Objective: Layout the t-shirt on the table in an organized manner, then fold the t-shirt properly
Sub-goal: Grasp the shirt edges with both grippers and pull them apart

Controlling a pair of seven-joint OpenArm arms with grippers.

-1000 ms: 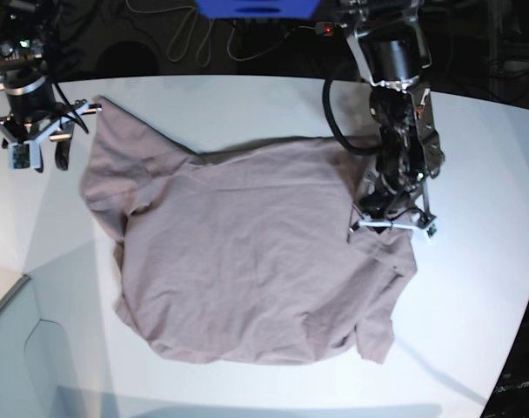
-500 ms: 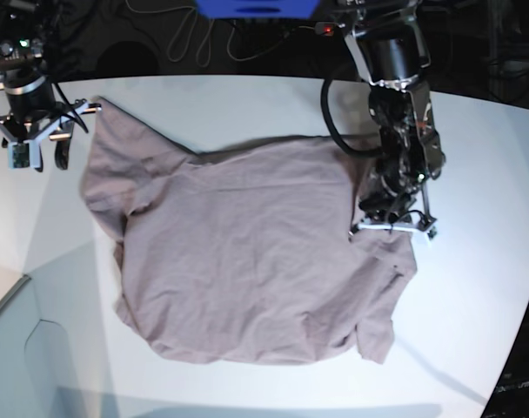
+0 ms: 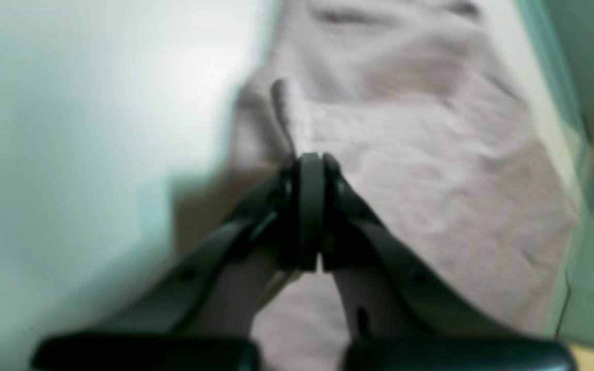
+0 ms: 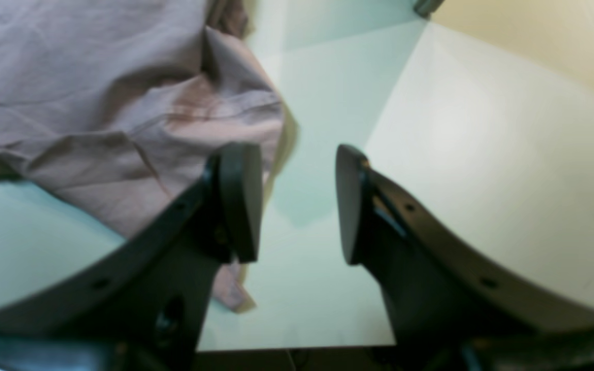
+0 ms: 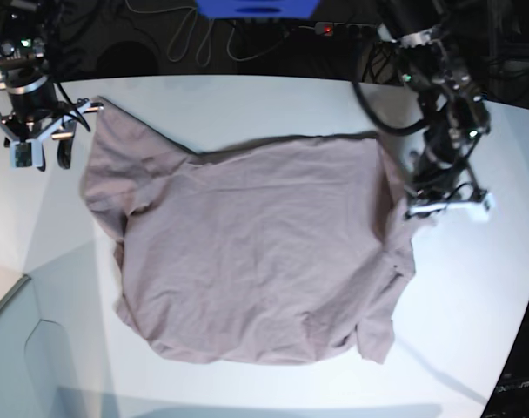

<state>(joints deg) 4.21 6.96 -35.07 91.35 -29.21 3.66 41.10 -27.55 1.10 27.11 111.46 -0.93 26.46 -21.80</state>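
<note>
Surface: the table [image 5: 247,100], a broad white top with a curved far edge, smooth and bare around the cloth; near the lower-left corner of the base view it takes a pale blue-green tint.
Cloth: the t-shirt [image 5: 256,252], dusty mauve-grey, lies spread over the middle of the table, wrinkled, its outline uneven; one corner reaches up toward the far left, and its right-hand edge is bunched into a small fold.
Left gripper [image 3: 310,170]: jaws pressed together, pinching a raised fold of the t-shirt [image 3: 405,154] at the cloth's edge; in the base view this gripper [image 5: 445,207] sits at the shirt's right-hand edge, cloth drawn up to it.
Right gripper [image 4: 297,201]: jaws spread, nothing between them, hanging over bare table [image 4: 457,129] just beside a crumpled shirt corner [image 4: 137,103]; in the base view it [image 5: 34,150] stands near the shirt's far-left corner, apart from the cloth.
Room: behind the table the background is dark, with loose pale cables [image 5: 186,39] trailing over it and a blue object [image 5: 256,7] at the top edge.
Shadows: a soft shadow lies across the near table edge.
Focus: the left wrist view is blurred; fine detail of the fold cannot be made out.
</note>
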